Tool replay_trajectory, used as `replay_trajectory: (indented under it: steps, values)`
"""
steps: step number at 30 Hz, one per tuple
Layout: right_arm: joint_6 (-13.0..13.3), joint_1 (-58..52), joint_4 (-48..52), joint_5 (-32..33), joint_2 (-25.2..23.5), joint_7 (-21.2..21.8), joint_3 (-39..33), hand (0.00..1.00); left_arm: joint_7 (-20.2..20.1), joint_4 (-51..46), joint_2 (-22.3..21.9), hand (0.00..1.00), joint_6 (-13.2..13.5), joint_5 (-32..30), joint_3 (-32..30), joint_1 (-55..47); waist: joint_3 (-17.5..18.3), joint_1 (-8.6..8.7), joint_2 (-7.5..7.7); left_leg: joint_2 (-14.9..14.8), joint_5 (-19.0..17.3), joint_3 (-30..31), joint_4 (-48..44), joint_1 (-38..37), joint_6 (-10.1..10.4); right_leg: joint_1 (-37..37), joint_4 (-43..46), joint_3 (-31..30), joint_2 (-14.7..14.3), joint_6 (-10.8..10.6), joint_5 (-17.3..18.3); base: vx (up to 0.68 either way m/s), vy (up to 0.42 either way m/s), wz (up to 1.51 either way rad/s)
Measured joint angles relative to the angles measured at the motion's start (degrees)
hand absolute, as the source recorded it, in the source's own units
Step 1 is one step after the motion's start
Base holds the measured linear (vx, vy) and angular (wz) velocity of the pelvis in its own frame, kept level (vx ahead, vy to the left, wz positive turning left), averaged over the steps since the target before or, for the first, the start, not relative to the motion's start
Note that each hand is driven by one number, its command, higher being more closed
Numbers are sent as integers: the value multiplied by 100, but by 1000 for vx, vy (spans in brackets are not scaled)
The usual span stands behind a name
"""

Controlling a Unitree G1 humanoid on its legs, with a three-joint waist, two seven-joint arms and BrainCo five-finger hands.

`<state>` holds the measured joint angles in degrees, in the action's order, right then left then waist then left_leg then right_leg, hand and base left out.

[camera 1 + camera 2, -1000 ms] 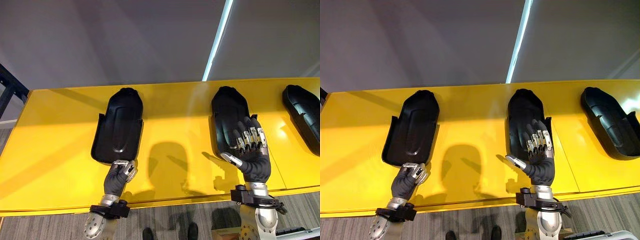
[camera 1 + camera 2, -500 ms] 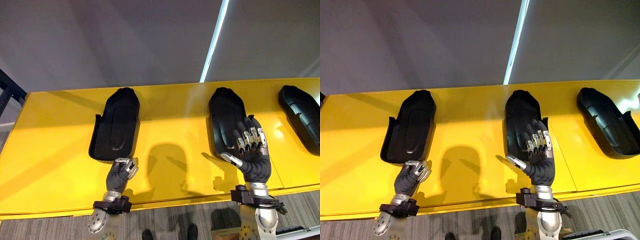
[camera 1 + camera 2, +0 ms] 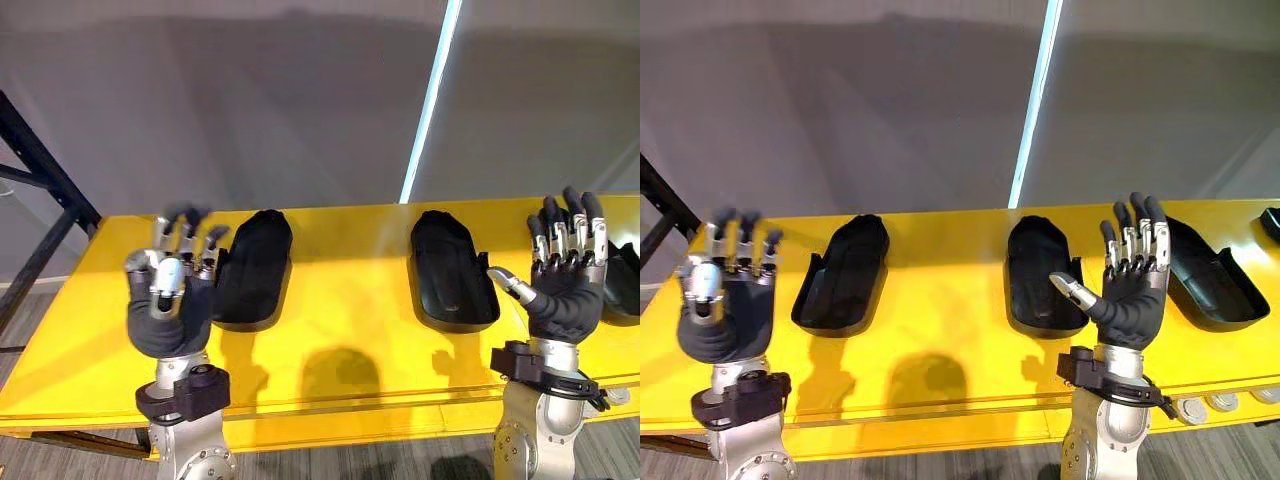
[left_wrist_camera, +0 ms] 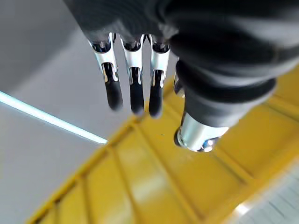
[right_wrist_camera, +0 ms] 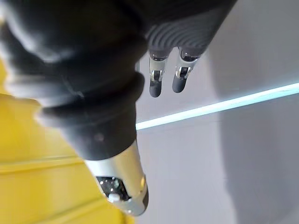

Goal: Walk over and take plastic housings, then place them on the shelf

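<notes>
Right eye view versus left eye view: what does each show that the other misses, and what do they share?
Right eye view: the third plastic housing nearly whole beside the right hand, the tip of another dark part at the yellow table's far right, silver round pieces by its front edge. Left eye view: more of the black frame past the table's left end; the right hand covers most of that third housing. Both: table, left housing, middle housing, left hand; both hands raised, open, empty.

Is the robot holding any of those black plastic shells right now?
No, the left robot hand and right robot hand are open and empty, and the black housings lie on the yellow table.
</notes>
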<state>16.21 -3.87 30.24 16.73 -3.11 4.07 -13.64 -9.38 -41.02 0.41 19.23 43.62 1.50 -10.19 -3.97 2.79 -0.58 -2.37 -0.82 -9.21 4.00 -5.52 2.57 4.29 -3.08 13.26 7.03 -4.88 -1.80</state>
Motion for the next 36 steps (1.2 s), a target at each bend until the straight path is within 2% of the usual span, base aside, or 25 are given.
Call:
replay_trajectory:
  steps: [4, 5, 9, 11, 12, 13, 14, 15, 16, 18, 20, 22, 23, 25, 26, 27, 28, 29, 30, 31, 32, 34, 36]
  values:
    - [76, -64, 2, -181, -13, -137, -153, 0, 404, -62, -100, 0, 264, -729, 23, -16, 60, 86, 0, 27, 34, 41, 25, -72, -48, 75, 42, 26, 29, -10, 8, -64, -6, 6]
    - [98, -132, 28, -186, -35, -177, -223, 0, 557, -53, -116, 0, 315, -1086, 84, -17, 61, 126, 1, 42, 56, 93, 51, -68, -70, 70, 58, 50, 42, -14, 11, -53, -1, 11]
    - [127, -601, 50, -400, -90, -261, -452, 0, 822, 365, -163, 0, 374, -1964, 577, -38, 67, 206, -2, 65, 104, 93, 93, -66, -85, 47, 85, 68, 47, -18, 13, -44, 2, -1]
    - [128, -635, 50, -428, -86, -287, -398, 0, 953, 794, -185, 0, 356, -2213, 696, -87, 66, 197, -2, 2, 58, -256, 10, -39, -46, -214, 202, -314, -19, -10, 7, -35, 14, -71]
    - [128, -632, 49, -428, -85, -290, -386, 0, 983, 938, -187, 0, 342, -2261, 684, -86, 60, 196, 7, -27, -29, -372, -126, 19, -41, -301, 235, -458, -46, 8, -9, -23, -6, -83]
    - [130, -625, 46, -428, -85, -320, -307, 0, 1052, 1134, -185, 0, 304, -2268, 658, -81, 26, 196, 33, -102, -279, -519, -617, 213, -46, -428, 284, -685, -87, 34, -53, -47, -31, -129]
    - [132, -572, 14, -427, -78, -398, -158, 0, 1169, 1322, -192, 0, 248, -2318, 597, -113, -37, 146, 29, -262, -699, -556, -1514, 524, -98, -552, 350, -1108, -193, 64, -100, -54, -59, -194]
    - [133, -471, -68, -427, -50, -467, 68, 0, 1296, 1392, -200, 0, 225, -2446, 458, -203, -58, 40, 1, -405, -1005, -138, -2291, 774, -129, -710, 416, -1609, -345, 95, -154, -53, -46, -206]
    - [139, -424, -94, -427, -42, -488, 154, 0, 1363, 1404, -207, 0, 226, -2504, 430, -225, -81, -26, -35, -433, -1135, 244, -2592, 862, -89, -778, 439, -1846, -438, 102, -180, -58, 15, -218]
    - [204, -373, -188, -425, 99, -544, 341, 0, 1589, 1406, -214, 0, 232, -2732, 431, -223, -139, -78, -252, -352, -1608, 1931, -3492, 1133, 255, -1015, 592, -2425, -797, 50, -163, -54, 125, -165]
    - [206, -472, -159, -416, 87, -563, 396, 0, 1697, 1401, -241, 0, 239, -2823, 431, -140, -183, -53, -257, -201, -1824, 2502, -3763, 1202, 364, -1419, 1242, -2667, -936, -30, 54, -46, 161, -69]
    - [204, -790, -12, -363, 5, -548, 522, 0, 1824, 1395, -298, 0, 239, -2950, 465, -13, -249, 43, -176, -72, -2108, 2498, -3813, 1072, 292, -1799, 2249, -2689, -931, -108, 498, -81, 153, -8]
    - [199, -1083, 103, -347, -44, -503, 627, 0, 1897, 1390, -328, 0, 251, -3043, 525, 54, -278, 91, -136, 54, -2323, 2479, -3819, 938, 185, -1924, 2665, -2717, -900, -166, 680, -125, 161, -19]
    - [173, -1445, 291, -349, -74, -442, 821, 0, 1967, 1391, -321, 0, 258, -3194, 658, 163, -288, 17, -41, 179, -2474, 2174, -3762, 826, -3, -1999, 2711, -3068, -887, -294, 625, -162, 234, -90]
    - [148, -1612, 430, -391, -88, -443, 914, 0, 2047, 1363, -314, 0, 256, -3327, 825, 235, -291, -76, -7, 199, -2475, 1718, -3686, 829, -146, -2060, 2419, -3407, -907, -385, 235, -225, 340, -193]
    - [90, -1574, 445, -413, -84, -447, 946, 0, 2061, 1322, -310, 0, 254, -3414, 912, 319, -337, -105, 41, 188, -2371, 1208, -3557, 848, -373, -2151, 1878, -3271, -887, -273, -485, -269, 351, -214]
    - [71, -1519, 423, -439, -72, -454, 930, 0, 2064, 1333, -317, 0, 247, -3428, 937, 386, -359, -130, 2, 79, -2265, 926, -3423, 871, -499, -2066, 1440, -2921, -802, -121, -871, -254, 199, -208]
    - [68, -1466, 417, -501, -69, -471, 930, 0, 2065, 1367, -315, 0, 235, -3431, 962, 528, -397, -178, 95, 84, -2093, 473, -3191, 807, -537, -2072, 1398, -1915, -569, 197, -929, -284, 157, -195]
    - [69, -1364, 414, -617, -59, -524, 869, 0, 2065, 1412, -313, 0, 235, -3433, 1000, 695, -390, -154, 127, 41, -1911, 25, -2968, 805, -628, -2095, 1881, -779, -285, 407, -413, -329, 170, -223]
    - [73, -1189, 327, -713, -11, -543, 780, 0, 2063, 1430, -316, 0, 238, -3434, 1017, 853, -396, -151, 115, -37, -1745, -373, -2729, 732, -688, -2050, 2543, -450, -165, 421, 127, -297, 174, -185]
    - [84, -1075, 183, -802, -4, -548, 704, 0, 2054, 1489, -316, 0, 247, -3430, 1015, 944, -394, -148, 96, -87, -1654, -537, -2613, 684, -673, -1969, 2828, -488, -157, 409, 370, -247, 128, -153]
    - [72, -601, -577, -887, 15, -628, 393, 0, 2021, 1775, -312, 0, 246, -3408, 1019, 1265, -323, -73, 67, -222, -1457, -923, -2297, 641, -679, -1511, 3201, -648, -112, 236, 924, -210, 51, -122]
    - [67, -246, -1060, -995, 106, -699, 166, 0, 1971, 1854, -299, 0, 241, -3348, 988, 1341, -252, -95, 75, -227, -1378, -1128, -2051, 691, -636, -1138, 3019, -641, 5, 173, 1148, -171, -11, -110]
